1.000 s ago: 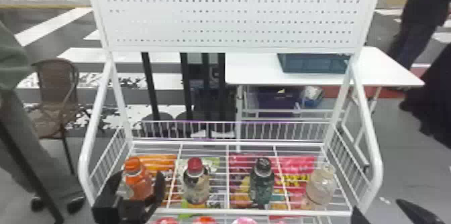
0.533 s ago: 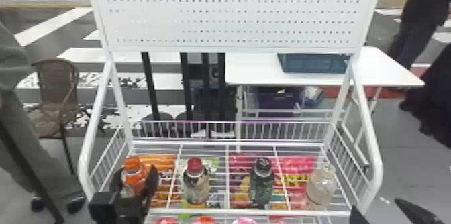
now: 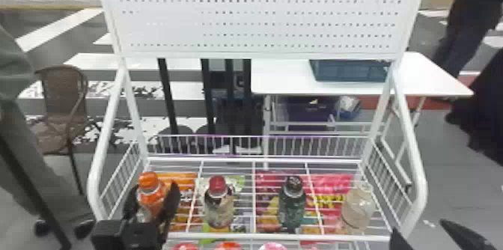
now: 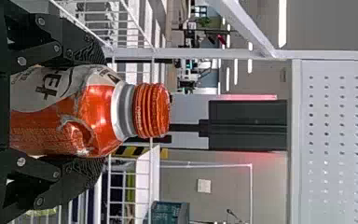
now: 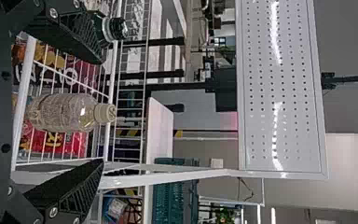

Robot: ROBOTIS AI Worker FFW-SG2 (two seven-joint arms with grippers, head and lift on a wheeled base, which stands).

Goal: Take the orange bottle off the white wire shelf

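The white wire shelf (image 3: 247, 236) bears other bottles (image 3: 219, 208) well apart, likely giving room for the left tool (image 4: 102, 110), clamped on both sides of the orange bottle (image 3: 150, 200) at the shelf's left end

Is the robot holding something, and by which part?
The left gripper holds the orange bottle by the sides of its upper body, below the cap. The right gripper holds nothing.

Black-on-white lettering marks the round orange plastic bottle (image 4: 98, 116), and a grid patterns the rectangular white wire shelf (image 3: 277, 236).
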